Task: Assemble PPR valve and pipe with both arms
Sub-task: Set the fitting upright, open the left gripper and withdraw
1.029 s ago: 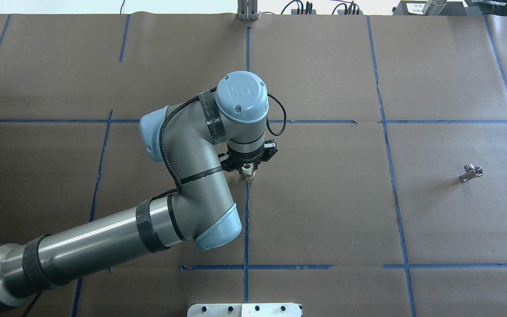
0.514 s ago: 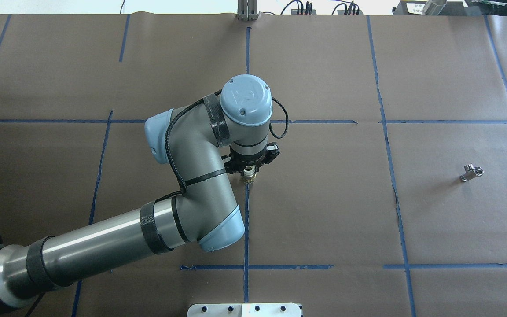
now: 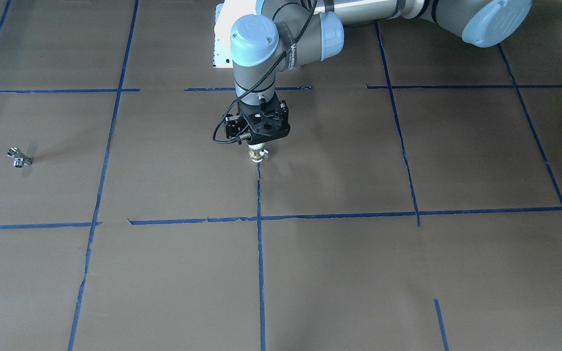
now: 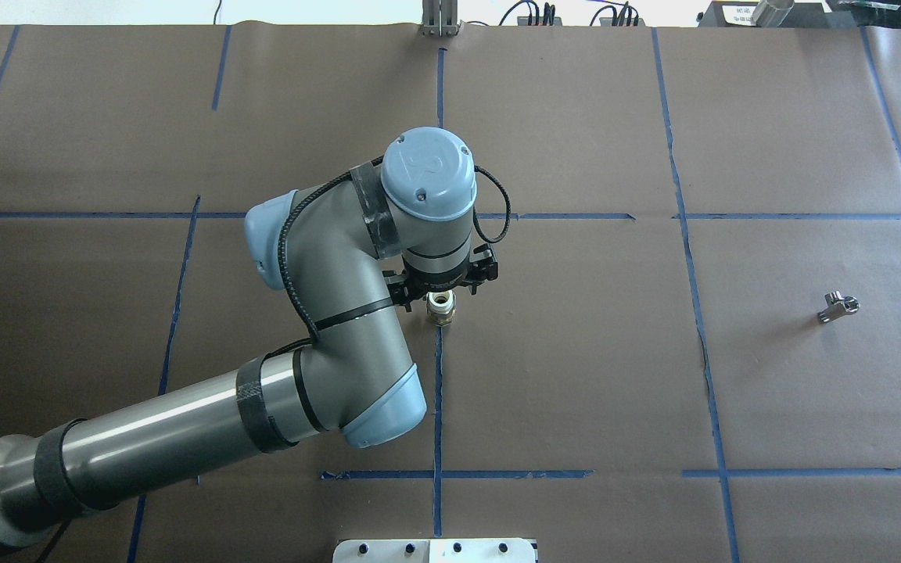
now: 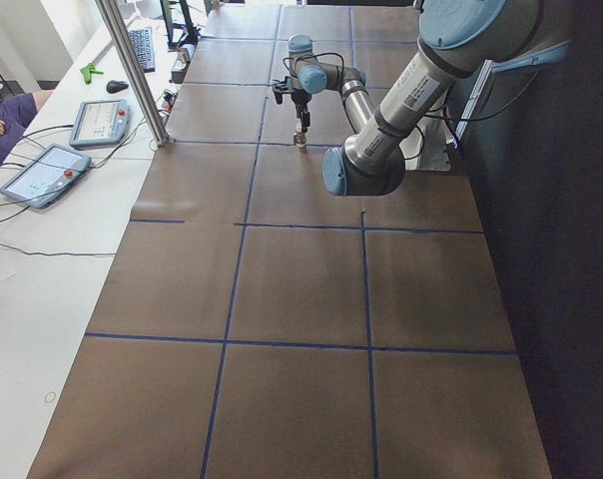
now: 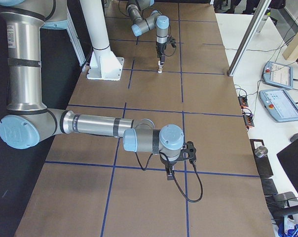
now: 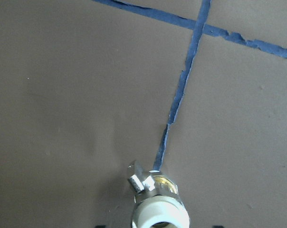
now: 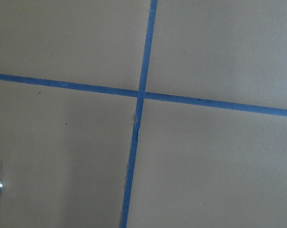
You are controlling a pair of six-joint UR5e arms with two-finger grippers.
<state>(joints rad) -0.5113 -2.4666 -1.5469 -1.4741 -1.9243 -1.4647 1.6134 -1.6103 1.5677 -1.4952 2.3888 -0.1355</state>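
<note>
Left tool, spread wide — PPR valve upright just beneath.

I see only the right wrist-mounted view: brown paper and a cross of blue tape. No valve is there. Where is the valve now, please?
Observer: The PPR valve stands upright near the middle of the table, white socket up, with the left gripper directly above it.
Operator: Thank you. Is the pipe already joined to it?
Observer: No. The pipe lies alone, far toward the robot's right side, with no gripper on it.
</note>
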